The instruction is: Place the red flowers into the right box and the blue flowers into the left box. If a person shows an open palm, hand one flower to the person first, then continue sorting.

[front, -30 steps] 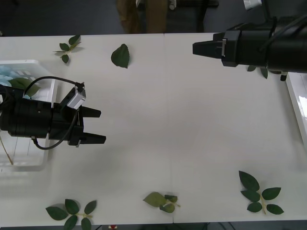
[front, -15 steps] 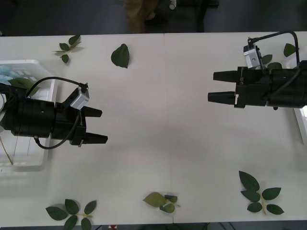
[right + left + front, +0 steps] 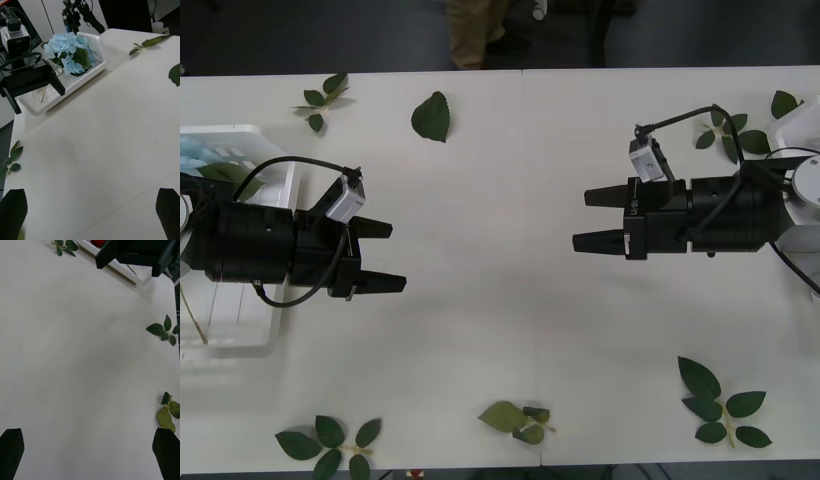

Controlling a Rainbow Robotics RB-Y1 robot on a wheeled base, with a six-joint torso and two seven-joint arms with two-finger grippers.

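From the front view, the left gripper [image 3: 390, 257] is seen over the left part of the white table [image 3: 500, 330], fingers spread apart with nothing between them, just beside the left box [image 3: 240, 132]. The right gripper [image 3: 598, 219] is seen across from it on the right side, jaws also parted and empty, pointing toward the left one with bare tabletop between them. What the overhead shot barely gives is the contents of the boxes: only a pale blue sliver, a green leaf and a stem are caught at the left edge. That gets filled in by the right wrist view, where the blue flowers [image 3: 66, 50] are shown as a fluffy sky-blue cluster with a big dark green leaf in the middle, resting inside the left box [image 3: 95, 56] at its far end, thin stems lying along the slotted floor. In the left wrist view a small patch of deep red [image 3: 98, 242] is caught inside the right box [image 3: 125, 273], probably one of the red flowers, though most of it is hidden behind the right gripper's dark fingers. Loose leaf sprigs [image 3: 720, 402] are scattered around the table edges, and a single big leaf [image 3: 432, 116] is lying near the far side.
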